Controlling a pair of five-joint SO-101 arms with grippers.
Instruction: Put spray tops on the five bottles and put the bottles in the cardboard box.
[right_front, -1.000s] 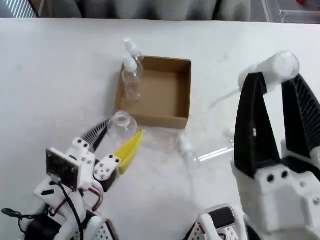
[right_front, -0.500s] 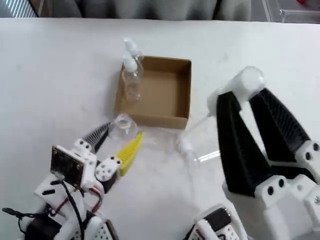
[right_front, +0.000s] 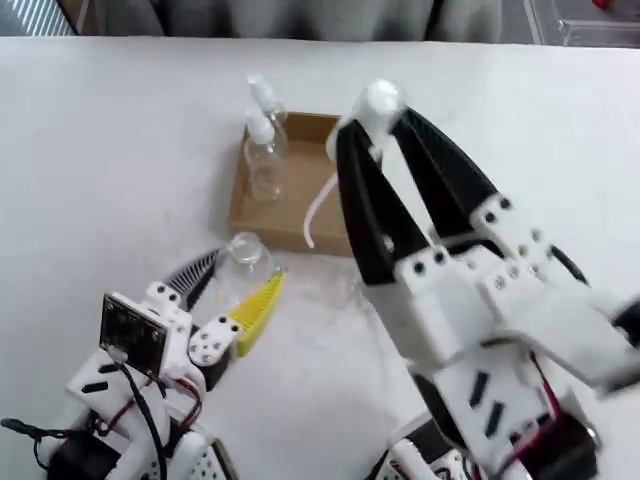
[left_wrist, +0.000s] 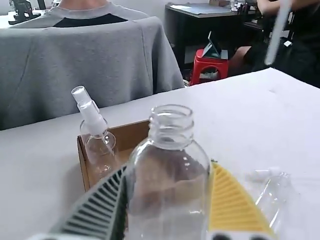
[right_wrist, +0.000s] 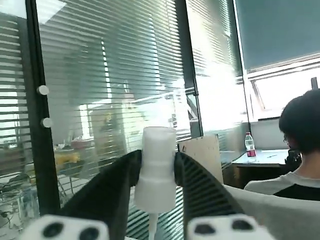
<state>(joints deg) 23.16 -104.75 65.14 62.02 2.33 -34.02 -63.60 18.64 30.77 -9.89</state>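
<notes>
Two topped bottles in cardboard box; left tool gripping uncapped bottle, right tool gripping spray top.

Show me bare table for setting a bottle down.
Free: the wide stretch of table left of the cardboard box, and the far strip behind it. Crowded: in front of the box, where the left gripper holds an open bottle.

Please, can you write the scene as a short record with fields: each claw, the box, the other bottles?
left claw: shut on an open bottle, no top yet, just before the cardboard box
right claw: shut on a spray top, high in the air, tube hanging down
box: two capped bottles upright at one corner
table: one lying bottle near the left claw
</notes>
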